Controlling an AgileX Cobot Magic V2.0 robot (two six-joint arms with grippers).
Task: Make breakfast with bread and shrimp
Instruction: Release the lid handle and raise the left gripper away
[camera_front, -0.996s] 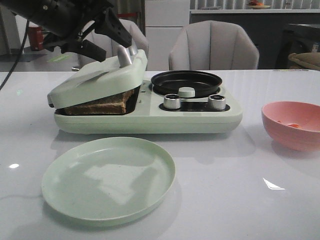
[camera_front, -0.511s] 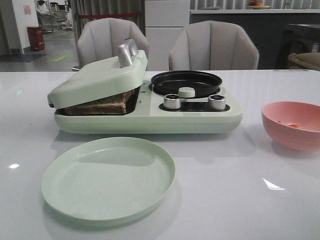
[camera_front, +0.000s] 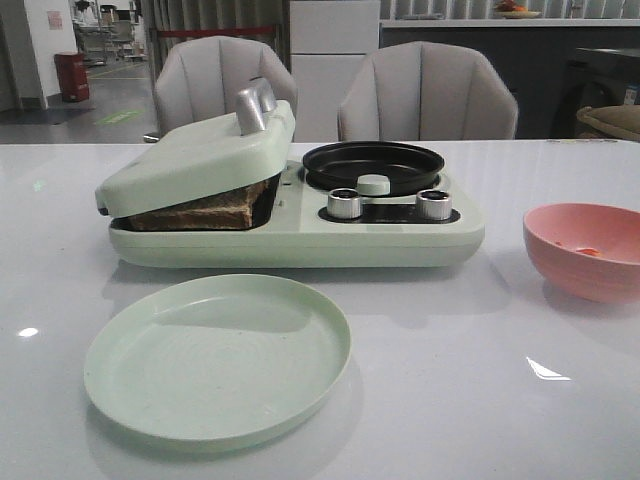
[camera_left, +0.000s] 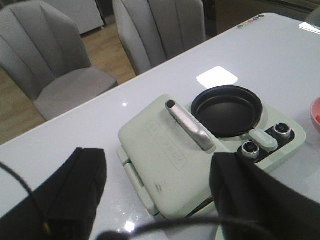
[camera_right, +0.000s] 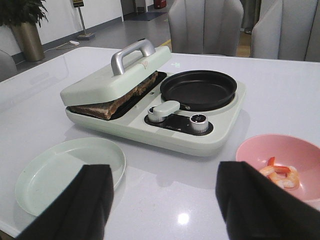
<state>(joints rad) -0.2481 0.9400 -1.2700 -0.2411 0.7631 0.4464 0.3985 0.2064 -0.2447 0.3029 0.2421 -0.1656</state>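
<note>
The bread (camera_front: 200, 212) lies in the left bay of a pale green breakfast maker (camera_front: 300, 243), with the lid (camera_front: 190, 160) resting tilted on it; its edge also shows in the right wrist view (camera_right: 117, 102). The shrimp (camera_right: 280, 176) lies in a pink bowl (camera_right: 255, 149) and shows as an orange speck in the front view (camera_front: 588, 251). My left gripper (camera_left: 160, 200) is open and empty, high above the lid (camera_left: 170, 160). My right gripper (camera_right: 167, 200) is open and empty over the table between the plate and the bowl. Neither gripper shows in the front view.
An empty pale green plate (camera_front: 215, 355) sits in front of the maker. A black round pan (camera_front: 372, 165) and two knobs occupy the maker's right half. The pink bowl (camera_front: 585, 265) stands at the right. Two grey chairs stand behind the table.
The left arm, which was at the lid's handle a second ago, has lifted out of the front view. The lid stays resting on the bread.
</note>
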